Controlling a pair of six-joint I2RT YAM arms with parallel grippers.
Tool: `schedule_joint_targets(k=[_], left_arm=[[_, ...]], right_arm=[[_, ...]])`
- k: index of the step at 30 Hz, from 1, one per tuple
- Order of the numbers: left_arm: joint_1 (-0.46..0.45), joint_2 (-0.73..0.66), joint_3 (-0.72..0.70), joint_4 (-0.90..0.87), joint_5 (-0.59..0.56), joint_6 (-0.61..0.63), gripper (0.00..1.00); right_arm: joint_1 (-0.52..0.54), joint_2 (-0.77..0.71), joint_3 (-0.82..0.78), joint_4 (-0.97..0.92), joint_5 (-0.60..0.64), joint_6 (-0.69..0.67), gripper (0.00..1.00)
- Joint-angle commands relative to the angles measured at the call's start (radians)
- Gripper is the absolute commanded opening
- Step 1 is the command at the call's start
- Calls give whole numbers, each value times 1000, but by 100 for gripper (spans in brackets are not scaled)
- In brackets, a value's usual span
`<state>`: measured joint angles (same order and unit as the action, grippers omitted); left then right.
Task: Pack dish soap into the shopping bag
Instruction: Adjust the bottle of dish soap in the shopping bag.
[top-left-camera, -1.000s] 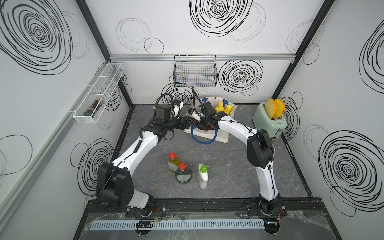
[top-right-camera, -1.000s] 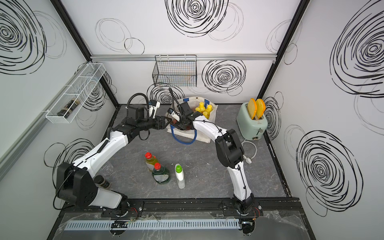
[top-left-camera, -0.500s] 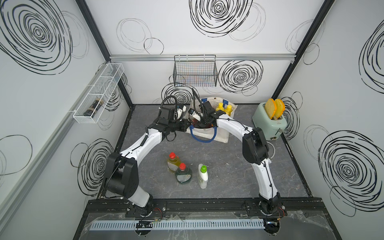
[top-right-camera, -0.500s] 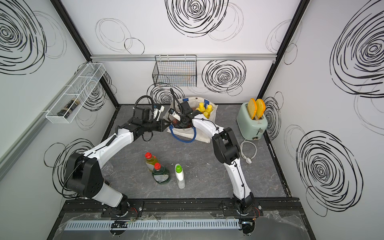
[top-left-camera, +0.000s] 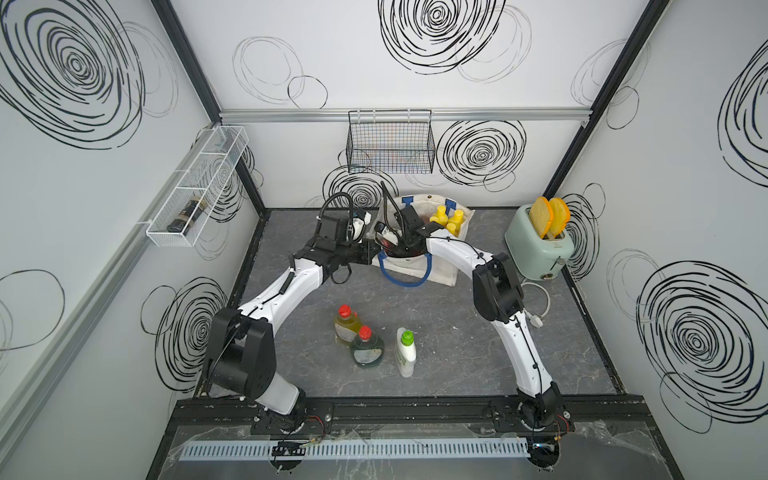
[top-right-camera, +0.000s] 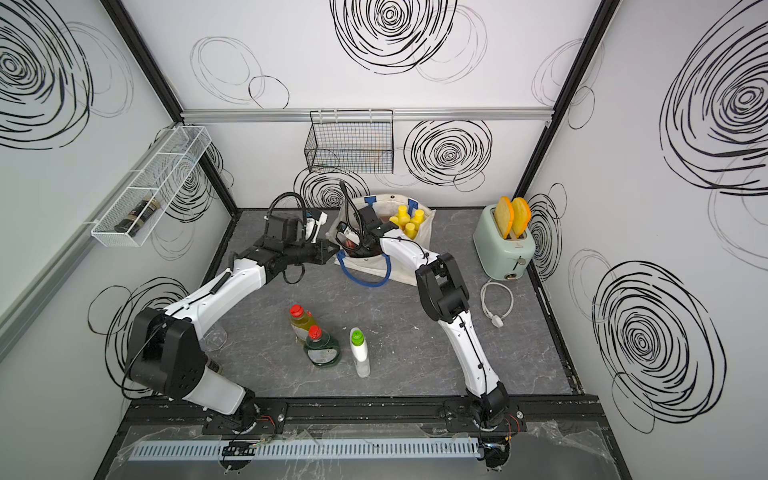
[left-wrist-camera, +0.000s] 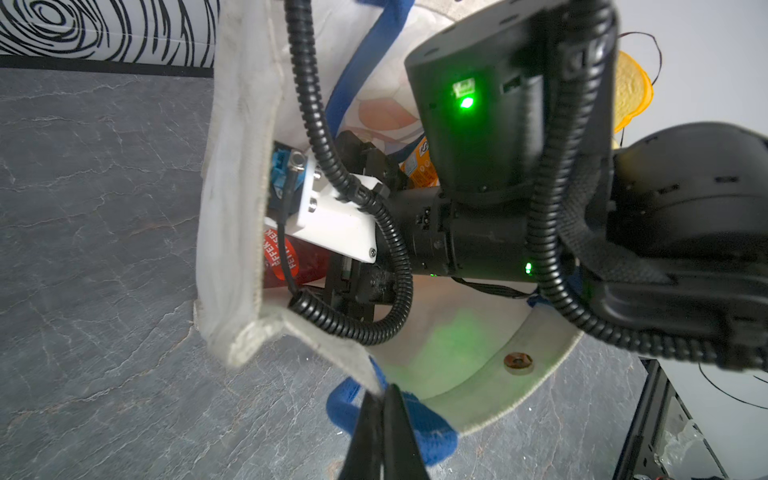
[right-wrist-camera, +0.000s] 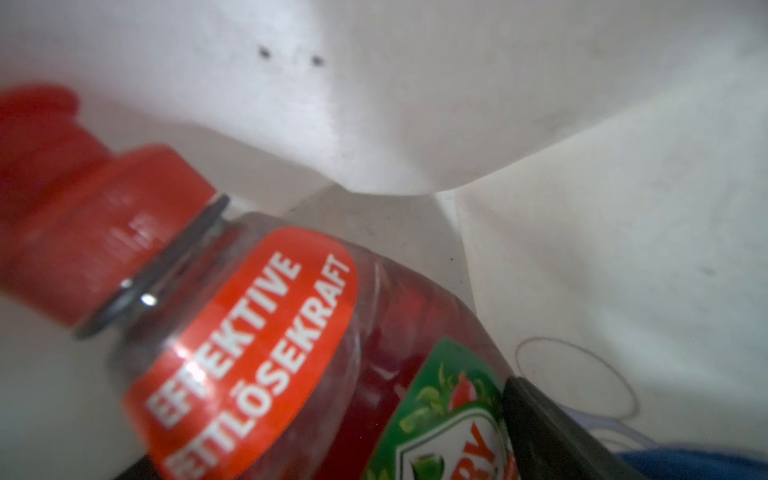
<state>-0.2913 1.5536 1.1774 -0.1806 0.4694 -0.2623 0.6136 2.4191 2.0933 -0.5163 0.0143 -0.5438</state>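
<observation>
The white shopping bag (top-left-camera: 440, 268) (top-right-camera: 405, 272) stands at the back of the table, with yellow bottles (top-left-camera: 446, 218) (top-right-camera: 409, 219) in its far side. My left gripper (left-wrist-camera: 384, 400) (top-left-camera: 371, 254) is shut on the bag's rim by a blue handle (left-wrist-camera: 419, 419). My right gripper (top-left-camera: 395, 245) reaches down inside the bag, jaws wide. A red dish soap bottle (right-wrist-camera: 291, 332) (left-wrist-camera: 291, 262) lies tilted between them against one finger (right-wrist-camera: 548, 440). Three more bottles stand on the table: yellow (top-left-camera: 347, 326), green (top-left-camera: 366, 351) and white (top-left-camera: 405, 353).
A mint toaster (top-left-camera: 538, 249) with two bread slices stands at the back right, its white cable (top-left-camera: 536, 299) lying beside my right arm. A black wire basket (top-left-camera: 390, 145) hangs on the back wall. A white wire shelf (top-left-camera: 199, 187) with a jar is on the left wall.
My left gripper has moved in to the bag's near left corner and shut on its rim. My right gripper has widened inside the bag, around the red bottle.
</observation>
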Motion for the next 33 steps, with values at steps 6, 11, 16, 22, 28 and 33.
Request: schedule_joint_targets(k=[6,11,16,22,28,33], left_arm=[[-26,-49,-10,33,22,21,0],[-31,-53,-13,33,25,16,0],[-28,-60,-14,33,25,11,29],[-9,-86,-16,30,13,15,49],[-1,-89,-21,27,14,16,49],[-2,-85,-22,26,16,13,48]], right_arm=[[-7,130,34,-48,39,10,95],[-19,138,34,-56,17,35,67],[-20,32,-18,-20,-18,81,27],[-18,-166,-152,104,-58,130,4],[-5,-336,-249,204,-95,158,0],[0,-427,-306,272,-141,178,0]])
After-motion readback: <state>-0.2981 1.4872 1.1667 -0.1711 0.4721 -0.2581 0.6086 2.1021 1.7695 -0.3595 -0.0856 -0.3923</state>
